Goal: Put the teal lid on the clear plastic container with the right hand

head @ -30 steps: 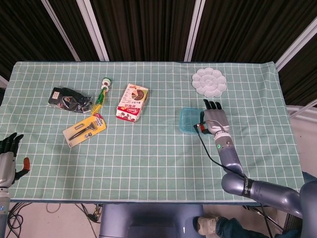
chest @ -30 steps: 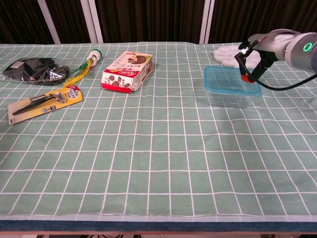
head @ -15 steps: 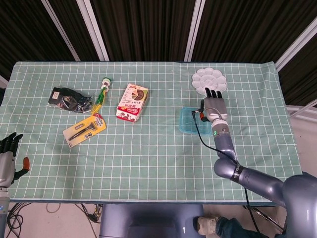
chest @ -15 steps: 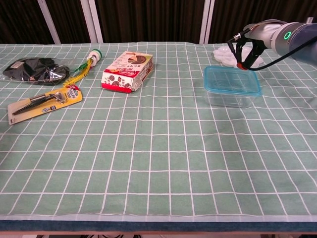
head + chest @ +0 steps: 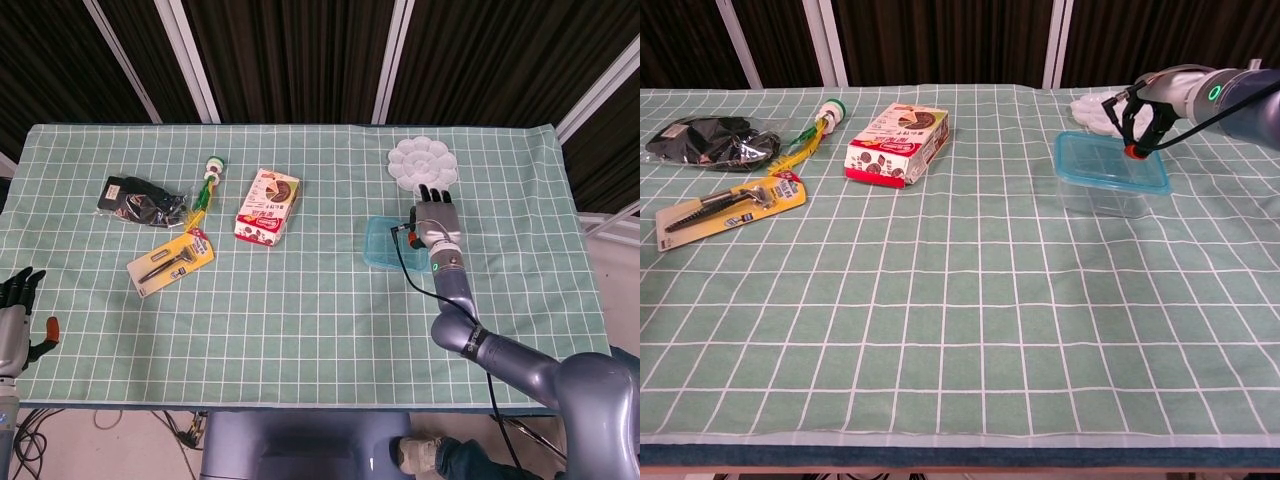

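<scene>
I judge the teal lid (image 5: 1110, 161) sits on the clear plastic container (image 5: 1108, 196) just right of the table's middle (seating unconfirmed); my right hand (image 5: 436, 215) rests above, fingers extended, holding nothing.

Right hand (image 5: 435, 216) flat, palm down, fingers (image 5: 430, 195) extended; left hand (image 5: 14, 318) higher, fingers apart.

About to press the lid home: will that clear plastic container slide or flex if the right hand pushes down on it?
Probably light: the clear plastic container looks empty and thin-walled, so a sideways push could make it slide on the tablecloth. Its walls may flex under force. The teal lid already lies flat across it, so a straight downward press by the right hand seems safest.
</scene>
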### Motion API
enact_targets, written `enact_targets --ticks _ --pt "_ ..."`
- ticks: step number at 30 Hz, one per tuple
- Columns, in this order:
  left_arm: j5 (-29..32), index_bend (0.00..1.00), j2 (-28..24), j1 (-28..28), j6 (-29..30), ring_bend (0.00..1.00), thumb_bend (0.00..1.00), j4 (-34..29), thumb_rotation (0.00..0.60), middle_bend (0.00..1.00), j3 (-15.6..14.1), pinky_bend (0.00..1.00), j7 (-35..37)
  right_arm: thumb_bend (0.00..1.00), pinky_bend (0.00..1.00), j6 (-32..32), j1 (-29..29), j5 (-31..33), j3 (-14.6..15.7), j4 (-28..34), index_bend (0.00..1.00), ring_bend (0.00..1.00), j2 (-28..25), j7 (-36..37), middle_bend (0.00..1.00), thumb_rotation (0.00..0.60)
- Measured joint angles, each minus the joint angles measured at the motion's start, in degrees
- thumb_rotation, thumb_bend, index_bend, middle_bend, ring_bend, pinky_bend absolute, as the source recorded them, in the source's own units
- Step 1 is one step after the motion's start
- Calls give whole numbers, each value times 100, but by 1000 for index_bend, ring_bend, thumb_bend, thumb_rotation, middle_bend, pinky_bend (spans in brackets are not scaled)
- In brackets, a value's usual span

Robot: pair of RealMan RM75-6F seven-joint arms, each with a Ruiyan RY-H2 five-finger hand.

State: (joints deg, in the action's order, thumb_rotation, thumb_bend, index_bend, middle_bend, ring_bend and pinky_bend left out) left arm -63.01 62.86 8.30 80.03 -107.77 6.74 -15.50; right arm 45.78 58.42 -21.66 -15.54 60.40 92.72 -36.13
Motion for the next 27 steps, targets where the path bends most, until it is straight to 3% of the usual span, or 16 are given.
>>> enact_targets --ticks 17,27 --pt "51 85 -20 14 -35 0 542 -27 600 0 -7 0 11 454 0 -93 -56 28 25 -111 611 0 38 -36 28 600" --pt "48 85 -54 12 -53 0 542 -61 600 0 -12 0 66 455 0 410 -23 -677 -271 173 610 0 49 447 27 600"
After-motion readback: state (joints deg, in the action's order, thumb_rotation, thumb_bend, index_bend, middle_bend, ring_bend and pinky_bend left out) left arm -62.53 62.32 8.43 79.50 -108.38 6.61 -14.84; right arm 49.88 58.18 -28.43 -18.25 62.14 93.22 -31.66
